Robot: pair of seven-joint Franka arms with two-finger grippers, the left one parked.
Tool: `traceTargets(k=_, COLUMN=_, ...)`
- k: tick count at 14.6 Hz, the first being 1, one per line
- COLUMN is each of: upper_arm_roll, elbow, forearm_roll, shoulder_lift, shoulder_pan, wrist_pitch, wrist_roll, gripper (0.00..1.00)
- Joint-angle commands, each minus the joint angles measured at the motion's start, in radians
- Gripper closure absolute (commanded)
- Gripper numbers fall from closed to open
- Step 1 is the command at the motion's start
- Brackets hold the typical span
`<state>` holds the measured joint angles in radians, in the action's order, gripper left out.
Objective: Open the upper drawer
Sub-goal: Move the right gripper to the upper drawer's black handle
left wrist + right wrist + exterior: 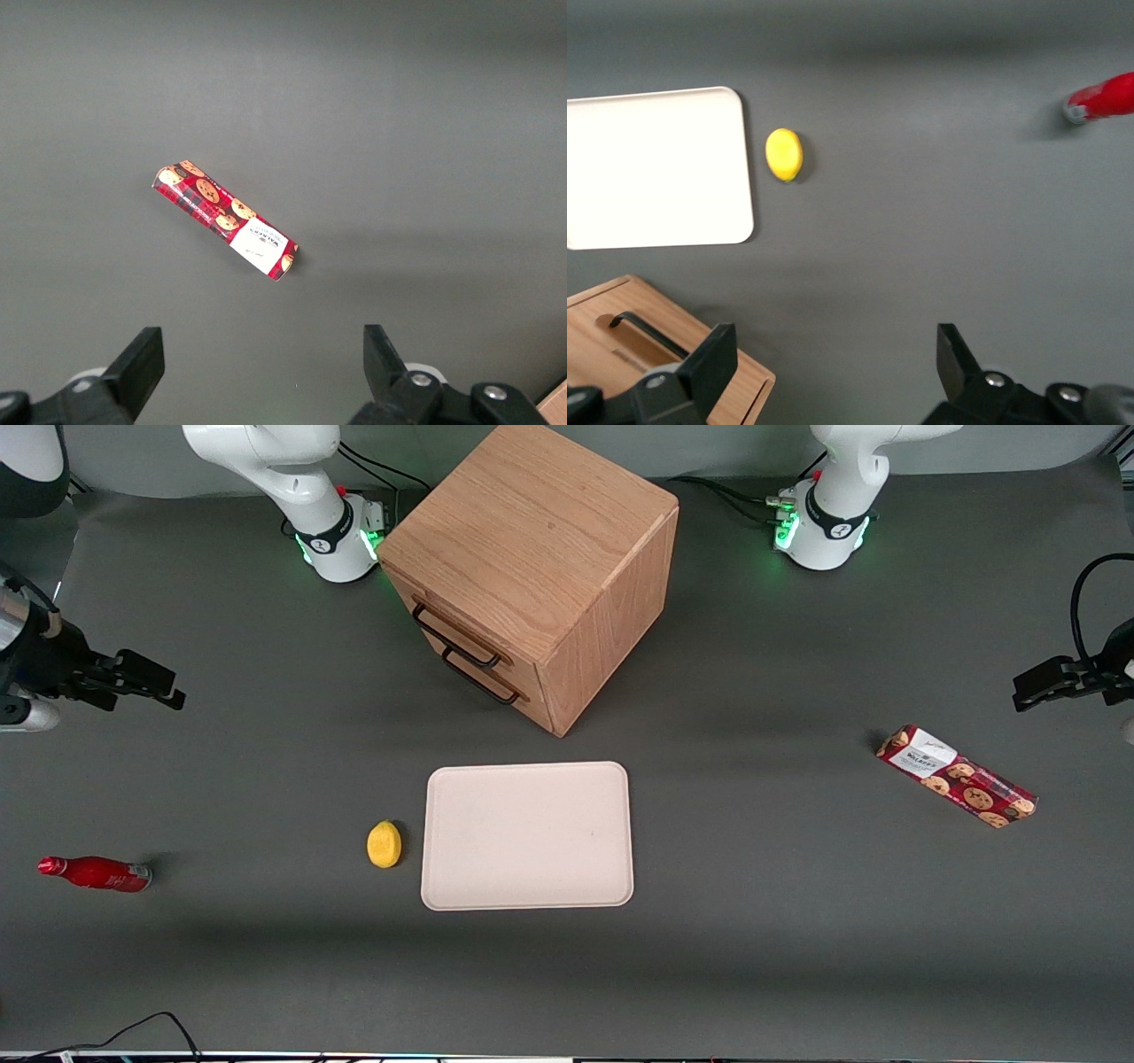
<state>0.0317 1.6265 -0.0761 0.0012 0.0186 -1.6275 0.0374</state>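
The oak cube cabinet (pixel 532 522) stands on the table, farther from the front camera than the tray. Its upper drawer (pixel 447 622) is shut, and its thin black bar handle (pixel 456 640) sits just above the lower drawer's handle (pixel 483 679). My right gripper (pixel 164 682) is open and empty. It hovers above the table well off from the cabinet, toward the working arm's end. In the right wrist view the gripper (pixel 834 345) stands wide open over bare table, beside a corner of the cabinet (pixel 735 376). A black handle (pixel 647 332) shows there; I cannot tell which drawer's.
A pale tray (pixel 527 837) lies nearer the front camera than the cabinet, with a yellow lemon (pixel 384 843) beside it. A red bottle (pixel 97 873) lies toward the working arm's end. A red cookie box (pixel 957 775) lies toward the parked arm's end.
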Motion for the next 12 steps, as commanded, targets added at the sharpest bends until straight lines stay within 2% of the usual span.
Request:
traceTargets(k=1, upper_arm_roll=0.071, elbow=0.065, forearm_roll=-0.010, shoulder_lift=-0.036, shoulder_pan=-0.003, wrist_pitch=-0.005, wrist_roll=-0.100, gripper=0.00)
traceTargets(k=5, upper_arm_roll=0.190, elbow=0.104, forearm_roll=-0.013, shoulder_lift=-0.027, shoulder_pan=0.011, wrist_pitch=-0.006, wrist_roll=-0.331, gripper=0.00)
traceTargets(k=10, upper_arm_roll=0.338, elbow=0.148, forearm_roll=-0.024, shoulder_lift=0.009, shoulder_pan=0.014, wrist_pitch=-0.037, wrist_roll=-0.356, gripper=0.00)
traceTargets(k=11, upper_arm_roll=0.356, elbow=0.171, forearm_roll=-0.034, shoulder_lift=0.014, shoulder_pan=0.014, wrist_pitch=-0.064, wrist_roll=-0.369, gripper=0.00)
traceTargets(k=12, upper_arm_roll=0.369, elbow=0.197, forearm_roll=-0.075, shoulder_lift=0.014, shoulder_pan=0.014, wrist_pitch=-0.092, wrist_roll=-0.392, gripper=0.00)
